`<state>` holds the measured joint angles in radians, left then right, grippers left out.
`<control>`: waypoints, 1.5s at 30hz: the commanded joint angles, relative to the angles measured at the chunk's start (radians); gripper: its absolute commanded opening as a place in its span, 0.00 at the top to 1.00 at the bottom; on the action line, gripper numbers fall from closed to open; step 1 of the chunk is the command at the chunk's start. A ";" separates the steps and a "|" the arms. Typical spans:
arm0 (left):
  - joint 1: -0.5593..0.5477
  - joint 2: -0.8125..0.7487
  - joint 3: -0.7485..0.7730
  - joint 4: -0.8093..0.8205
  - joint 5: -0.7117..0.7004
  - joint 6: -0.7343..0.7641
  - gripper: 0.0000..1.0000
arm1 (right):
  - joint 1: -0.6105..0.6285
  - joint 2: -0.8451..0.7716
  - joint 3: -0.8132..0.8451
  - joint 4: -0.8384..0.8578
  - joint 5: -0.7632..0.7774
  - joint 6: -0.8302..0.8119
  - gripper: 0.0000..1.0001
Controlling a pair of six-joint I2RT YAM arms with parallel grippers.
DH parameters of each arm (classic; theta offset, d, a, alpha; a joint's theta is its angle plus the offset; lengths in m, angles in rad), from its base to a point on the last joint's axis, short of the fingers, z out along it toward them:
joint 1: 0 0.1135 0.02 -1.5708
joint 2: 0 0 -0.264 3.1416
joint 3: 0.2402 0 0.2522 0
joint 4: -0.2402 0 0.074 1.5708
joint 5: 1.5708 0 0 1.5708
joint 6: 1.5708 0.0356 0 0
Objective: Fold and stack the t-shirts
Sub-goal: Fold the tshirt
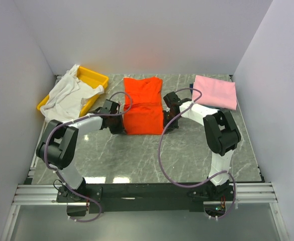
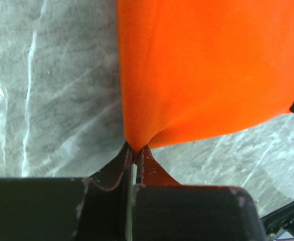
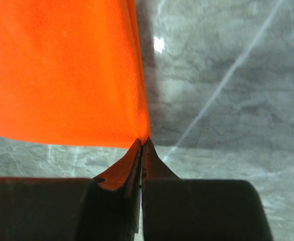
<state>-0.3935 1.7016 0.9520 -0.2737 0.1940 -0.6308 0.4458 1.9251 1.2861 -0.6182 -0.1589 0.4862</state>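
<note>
Both tools grip the bright orange-red soft cloth t-shirt (image 1: 143, 108) lying mid-way across the grey marbled desk (image 1: 136, 155).
The left tool (image 2: 135, 149) and the right tool (image 3: 142, 143) are each closed tight on a thin corner of the shirt, so an uneven pull could slip a corner free and skew the fold. The crumpled white cloth t-shirt (image 1: 66, 95) draped over the yellow plastic tray (image 1: 97, 78) at far left and the folded pale pink t-shirt (image 1: 215, 92) at far right sit apart, blocking nothing.
</note>
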 commanded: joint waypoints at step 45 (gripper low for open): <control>0.021 -0.556 0.024 -0.492 0.168 -0.081 1.00 | 0.171 -0.604 -0.053 -0.334 0.157 0.189 1.00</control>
<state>-0.3950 1.1179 0.9226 -0.8085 0.4000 -0.7452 0.6388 1.2896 1.1728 -0.9501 -0.0910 0.7048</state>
